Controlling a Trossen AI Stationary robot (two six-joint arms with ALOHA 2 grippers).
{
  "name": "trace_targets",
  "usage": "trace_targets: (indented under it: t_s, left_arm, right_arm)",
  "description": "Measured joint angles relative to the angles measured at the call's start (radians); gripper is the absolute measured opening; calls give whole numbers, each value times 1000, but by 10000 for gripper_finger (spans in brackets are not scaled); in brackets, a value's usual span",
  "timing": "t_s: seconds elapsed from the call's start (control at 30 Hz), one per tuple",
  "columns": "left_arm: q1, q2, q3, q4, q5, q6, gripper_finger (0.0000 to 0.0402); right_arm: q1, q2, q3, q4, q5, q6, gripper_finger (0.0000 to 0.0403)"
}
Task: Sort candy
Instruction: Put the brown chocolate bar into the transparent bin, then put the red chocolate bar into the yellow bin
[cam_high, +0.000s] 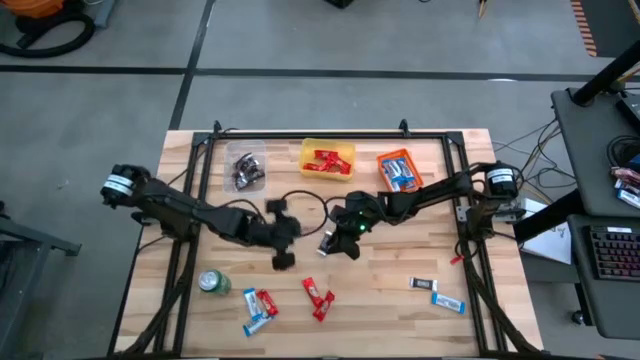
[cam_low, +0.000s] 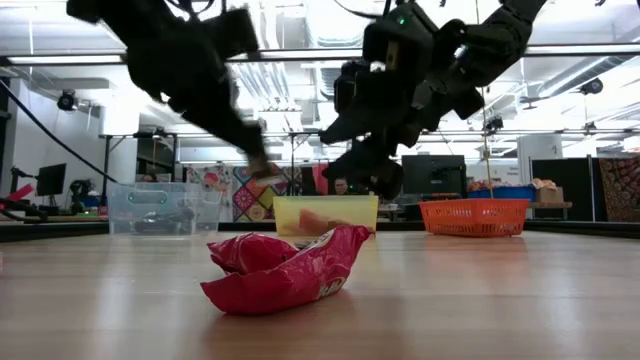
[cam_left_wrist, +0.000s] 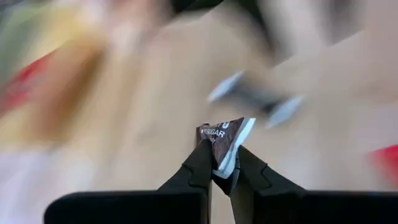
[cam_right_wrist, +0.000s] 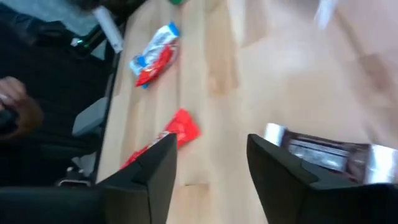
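My left gripper (cam_left_wrist: 222, 163) is above the table's middle (cam_high: 292, 228) and is shut on a dark brown mini bar with a white edge (cam_left_wrist: 227, 140). My right gripper (cam_right_wrist: 211, 155) is open beside it (cam_high: 338, 242), low over the table. A dark brown bar with silver ends (cam_right_wrist: 326, 155) lies flat on the wood just outside one of its fingers. Red bars (cam_right_wrist: 177, 130) and a red and a blue bar (cam_right_wrist: 154, 55) lie on the table nearer the front edge. In the low view a red bar (cam_low: 285, 265) lies in front. My left gripper pinches the dark brown bar by one end (cam_left_wrist: 222, 160) between its two fingertips. The rest of the bar sticks out past the tips, clear of the table.
Three bins stand along the far edge: a clear one with dark bars (cam_high: 247, 170), a yellow one with red bars (cam_high: 327, 160) and an orange one with blue bars (cam_high: 400, 170). A green can (cam_high: 213, 283) stands front left. Loose bars (cam_high: 258, 310) (cam_high: 318, 297) (cam_high: 435, 293) lie near the front.
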Motion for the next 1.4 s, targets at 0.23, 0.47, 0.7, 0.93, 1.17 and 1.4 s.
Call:
trace_targets:
  t_s: [0.23, 0.47, 0.7, 0.93, 1.17, 1.4]
  left_arm:
    - [129, -63, 103, -617, -304, -288, 7]
    - [453, -87, 110, -738, -84, -268, 6]
    - [707, -68, 108, -701, 41, -148, 17]
    - [767, -67, 107, -699, 118, -79, 67]
    - [746, -67, 106, -698, 118, -92, 119]
    - [637, -73, 107, -676, 118, -137, 131]
  right_arm:
    - [-16, 0, 0, -16, 47, -8, 189]
    - [-15, 0, 0, -9, 55, -10, 185]
    - [-15, 0, -1, -8, 55, -11, 185]
    - [-15, 0, -1, -8, 55, -18, 185]
    - [-14, 0, -1, -9, 53, -20, 182]
    - [-1, 0, -2, -30, 52, -14, 182]
